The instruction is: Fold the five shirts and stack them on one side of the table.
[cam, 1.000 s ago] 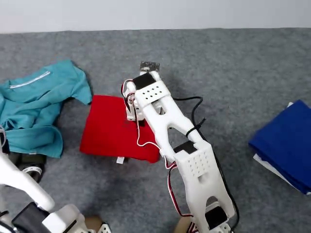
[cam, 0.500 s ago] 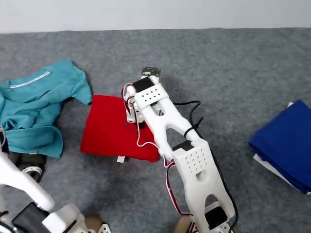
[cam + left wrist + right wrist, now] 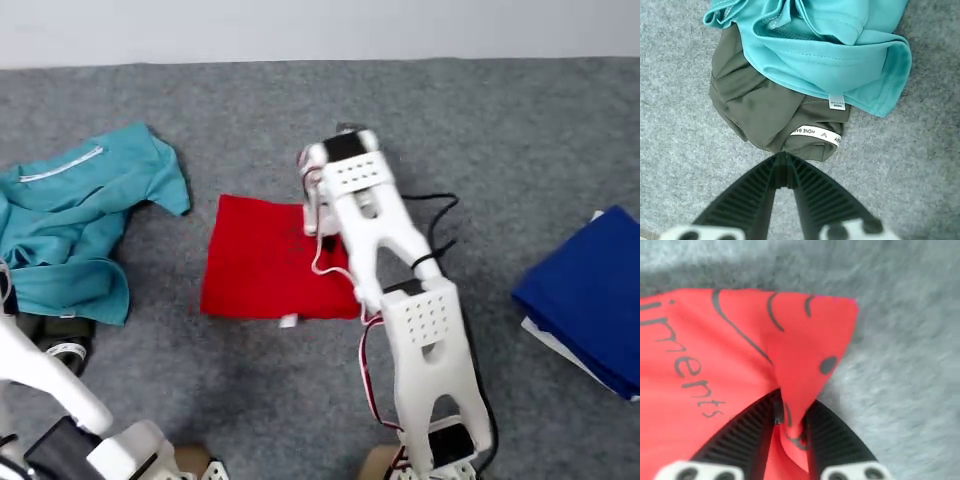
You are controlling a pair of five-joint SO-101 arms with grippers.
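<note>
One end effector (image 3: pixel 792 401) pinches the red shirt (image 3: pixel 255 270).

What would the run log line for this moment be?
right gripper: shut on red shirt | left gripper: shut, empty, near olive shirt

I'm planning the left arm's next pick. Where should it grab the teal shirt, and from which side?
On the teal shirt, probably the rolled hem corner past its tag, coming down from the bare-carpet side. That edge bulges up and lies clear of the olive shirt beneath, so the left gripper, now shut, shouldn't pinch both.
</note>
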